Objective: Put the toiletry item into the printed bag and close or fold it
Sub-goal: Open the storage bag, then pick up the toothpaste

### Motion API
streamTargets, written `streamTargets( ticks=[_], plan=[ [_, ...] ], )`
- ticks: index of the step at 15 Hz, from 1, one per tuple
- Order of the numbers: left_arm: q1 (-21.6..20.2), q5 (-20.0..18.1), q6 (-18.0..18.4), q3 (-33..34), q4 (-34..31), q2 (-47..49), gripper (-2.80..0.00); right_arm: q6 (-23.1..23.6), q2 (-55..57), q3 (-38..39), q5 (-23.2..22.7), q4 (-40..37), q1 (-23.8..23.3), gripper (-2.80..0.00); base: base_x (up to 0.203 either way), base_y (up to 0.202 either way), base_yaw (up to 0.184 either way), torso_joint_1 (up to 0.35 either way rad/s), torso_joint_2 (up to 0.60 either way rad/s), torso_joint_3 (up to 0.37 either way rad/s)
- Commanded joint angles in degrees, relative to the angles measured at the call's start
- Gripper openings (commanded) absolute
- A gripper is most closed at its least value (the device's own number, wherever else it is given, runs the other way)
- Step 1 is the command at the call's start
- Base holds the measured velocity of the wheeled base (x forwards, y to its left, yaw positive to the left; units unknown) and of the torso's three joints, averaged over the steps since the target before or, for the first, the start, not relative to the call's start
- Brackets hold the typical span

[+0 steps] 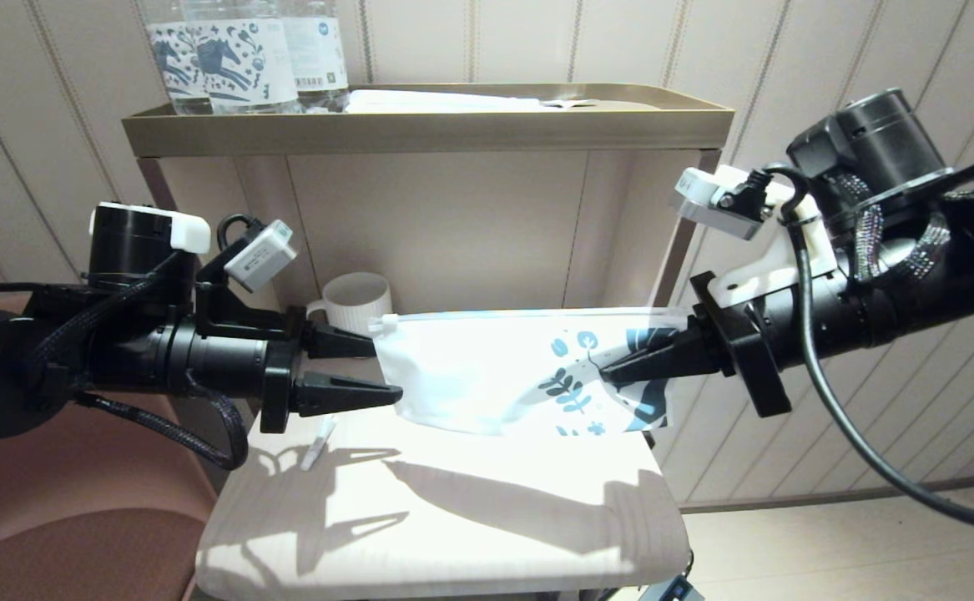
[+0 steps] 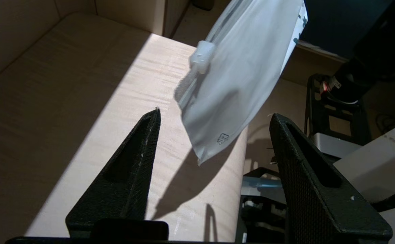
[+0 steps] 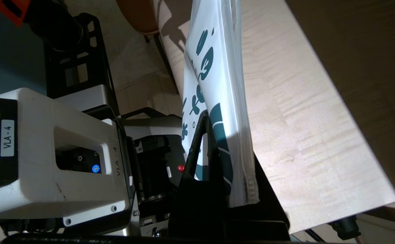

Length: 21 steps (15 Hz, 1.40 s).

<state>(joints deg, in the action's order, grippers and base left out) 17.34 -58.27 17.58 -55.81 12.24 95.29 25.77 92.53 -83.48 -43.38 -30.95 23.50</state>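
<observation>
The printed bag (image 1: pixel 503 367) hangs in the air above the wooden shelf (image 1: pixel 453 517), its zip edge on top and the slider (image 1: pixel 376 324) at its left end. My right gripper (image 1: pixel 608 373) is shut on the bag's blue-printed end (image 3: pixel 217 101). My left gripper (image 1: pixel 386 367) is open at the bag's plain left end; the bag's lower corner (image 2: pixel 214 142) hangs between its fingers (image 2: pixel 139 162) without touching them. The toiletry item (image 1: pixel 318 444), a thin white stick packet, lies on the shelf below the left gripper.
A white mug (image 1: pixel 357 302) stands at the back of the shelf behind the left gripper. Blue-printed water bottles (image 1: pixel 240 58) and a flat white item (image 1: pixel 453 102) sit on the upper tray (image 1: pixel 420 129). A brown chair (image 1: pixel 61 517) is on the left.
</observation>
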Motion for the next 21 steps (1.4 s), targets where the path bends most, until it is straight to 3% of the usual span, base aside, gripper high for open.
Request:
streamTargets(
  ticks=[1, 8, 9, 10, 21],
  plan=[
    [0.11, -0.44, 0.15, 0.14, 0.06, 0.76, 0.0, 0.16, 0.29, -0.01, -0.91, -0.16, 0.05, -2.8, 0.0, 0.0, 0.0, 0.0, 0.0, 0.0],
    [0.31, -2.29, 0.03, 0.18, 0.37, 0.86, 0.0, 0.16, 0.81, 0.44, -1.81, -0.16, 1.19, -2.8, 0.0, 0.0, 0.0, 0.0, 0.0, 0.0],
    [0.31, -2.29, 0.0, 0.17, 0.37, 0.86, -2.52, 0.16, 0.81, 0.6, -1.8, -0.16, 1.28, -2.8, 0.0, 0.0, 0.0, 0.0, 0.0, 0.0],
    [0.33, -2.2, -0.09, 0.26, 0.42, 0.95, -2.8, 0.16, 0.81, 0.68, -1.88, -0.16, 1.28, -2.8, 0.0, 0.0, 0.0, 0.0, 0.0, 0.0],
    [0.33, -4.01, 0.35, 1.2, 0.42, -0.26, -2.8, 0.09, 2.07, 0.31, -1.72, -0.16, 3.56, -2.8, 0.0, 0.0, 0.0, 0.0, 0.0, 0.0]
  ],
)
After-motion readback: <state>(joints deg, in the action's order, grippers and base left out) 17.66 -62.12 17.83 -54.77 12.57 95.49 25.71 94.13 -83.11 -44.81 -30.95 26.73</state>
